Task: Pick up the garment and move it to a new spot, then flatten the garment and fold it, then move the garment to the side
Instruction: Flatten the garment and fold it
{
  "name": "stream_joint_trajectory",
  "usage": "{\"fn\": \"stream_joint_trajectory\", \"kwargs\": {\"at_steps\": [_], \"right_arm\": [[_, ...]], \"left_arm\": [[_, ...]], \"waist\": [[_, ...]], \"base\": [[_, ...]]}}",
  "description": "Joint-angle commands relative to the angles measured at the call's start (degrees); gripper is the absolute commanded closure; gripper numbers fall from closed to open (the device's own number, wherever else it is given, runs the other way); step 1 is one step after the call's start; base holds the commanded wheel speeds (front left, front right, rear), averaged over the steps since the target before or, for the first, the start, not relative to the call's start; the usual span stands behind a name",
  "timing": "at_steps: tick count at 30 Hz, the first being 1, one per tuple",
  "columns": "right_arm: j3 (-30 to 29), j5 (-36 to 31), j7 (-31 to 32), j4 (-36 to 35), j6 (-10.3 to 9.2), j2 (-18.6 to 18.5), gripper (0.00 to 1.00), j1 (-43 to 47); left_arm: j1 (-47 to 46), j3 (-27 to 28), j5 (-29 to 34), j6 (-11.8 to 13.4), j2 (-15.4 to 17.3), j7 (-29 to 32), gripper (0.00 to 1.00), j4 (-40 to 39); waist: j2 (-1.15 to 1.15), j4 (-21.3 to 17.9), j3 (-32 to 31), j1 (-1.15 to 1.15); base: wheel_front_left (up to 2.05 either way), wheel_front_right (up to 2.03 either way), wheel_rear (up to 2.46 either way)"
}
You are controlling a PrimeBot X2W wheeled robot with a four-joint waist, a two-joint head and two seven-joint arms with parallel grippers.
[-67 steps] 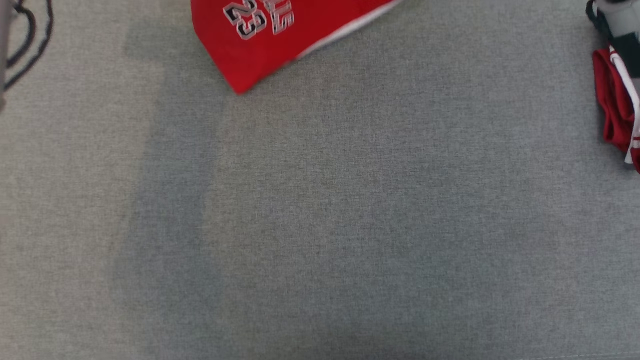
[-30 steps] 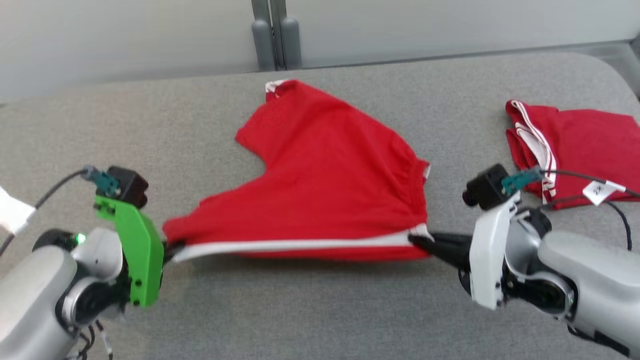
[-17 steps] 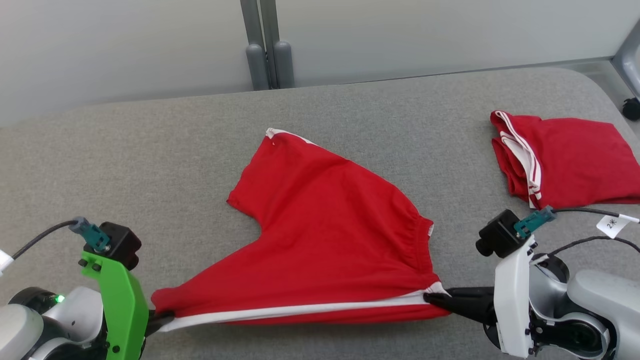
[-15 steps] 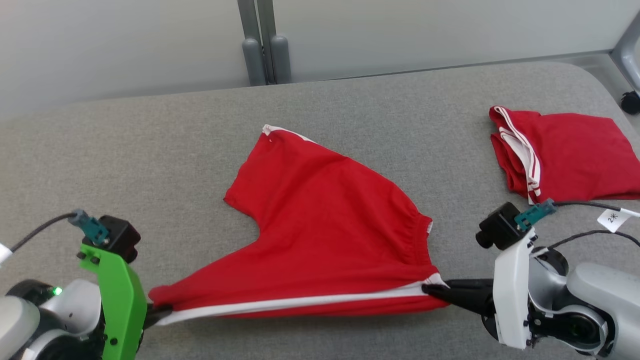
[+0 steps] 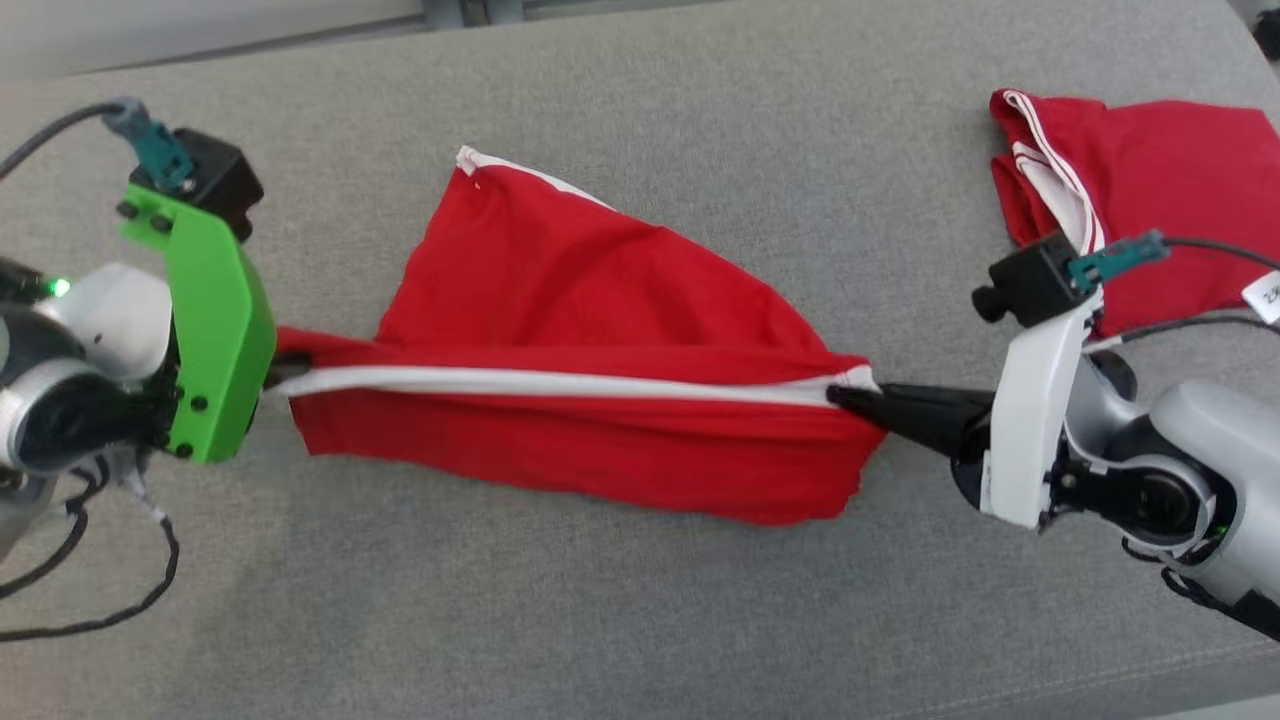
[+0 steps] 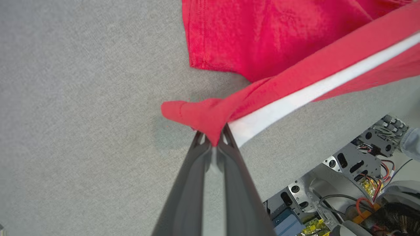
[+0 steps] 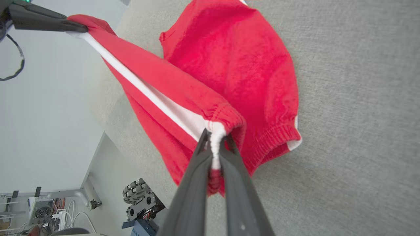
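Soft, light and limp, the red garment (image 5: 600, 300) sags mid-table, its white stripe (image 5: 560, 382) pulled taut between the left gripper (image 5: 283, 372), clamped on its left end, and the right gripper (image 5: 850, 398), clamped on its right waistband corner, which seem sound holds.

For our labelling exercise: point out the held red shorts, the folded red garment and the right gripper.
red shorts (image 5: 560, 270), head view, flat panel
folded red garment (image 5: 1170, 160), head view, top layer
right gripper (image 5: 842, 398), head view, between fingertips

Head camera looks steeply down on the grey fabric-covered table (image 5: 640, 620). Wrist cameras view close, from opposite ends; all three share the red white-striped cloth garment (image 5: 600, 450).
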Motion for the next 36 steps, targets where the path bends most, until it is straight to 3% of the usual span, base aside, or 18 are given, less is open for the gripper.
{"fn": "stream_joint_trajectory", "kwargs": {"at_steps": [1,9,14,22,23,24,25,36], "right_arm": [[-0.83,-1.02,-0.12,1.09,-0.12,-0.09,1.00,-0.91],[-4.45,-1.62,-0.38,1.09,-0.11,2.27,1.00,-1.70],[-5.79,-3.19,-2.11,-0.20,-0.11,4.65,1.00,-1.58],[-7.77,-4.08,-3.86,-1.92,-0.11,5.75,1.00,0.52],[-7.92,-4.15,-3.90,-1.87,-0.11,5.86,0.74,0.76],[-7.98,-4.25,-3.91,-1.70,-0.11,6.10,0.26,1.02],[-8.08,-4.35,-3.97,-1.46,-0.11,6.35,0.00,1.21],[-10.44,-6.01,-5.30,0.72,-0.07,7.52,0.00,3.69]], "left_arm": [[-3.41,0.01,1.68,-0.70,-1.04,0.82,1.00,1.91],[-15.85,-2.17,5.95,-3.45,-7.53,5.06,1.00,12.89],[-20.29,-2.35,7.80,-5.09,-10.69,4.09,1.00,18.64],[-23.35,-2.32,8.42,-6.75,-13.12,2.15,1.00,23.96],[-23.49,-2.35,8.88,-6.83,-13.21,1.51,0.96,24.54],[-23.27,-2.63,9.18,-6.89,-13.36,0.99,0.35,25.45],[-22.88,-2.87,9.47,-6.87,-13.44,0.65,0.00,26.17],[-19.34,-3.41,9.37,-9.20,-14.42,-5.46,0.00,30.78]], "waist": [[0.00,-2.69,7.10,0.00],[0.00,-6.10,13.33,0.00],[0.00,-8.43,14.84,0.00],[0.00,-10.32,14.51,0.00],[0.00,-10.43,14.46,0.00],[0.00,-10.55,14.34,0.00],[0.00,-10.62,14.17,0.00],[0.00,-9.62,8.09,0.00]], "base": [[0.00,0.00,0.00],[0.00,0.00,0.00],[0.00,0.00,0.00],[0.00,0.00,0.00],[0.00,0.00,0.00],[0.00,0.00,0.00],[0.00,0.00,0.00],[0.00,0.00,0.00]]}}
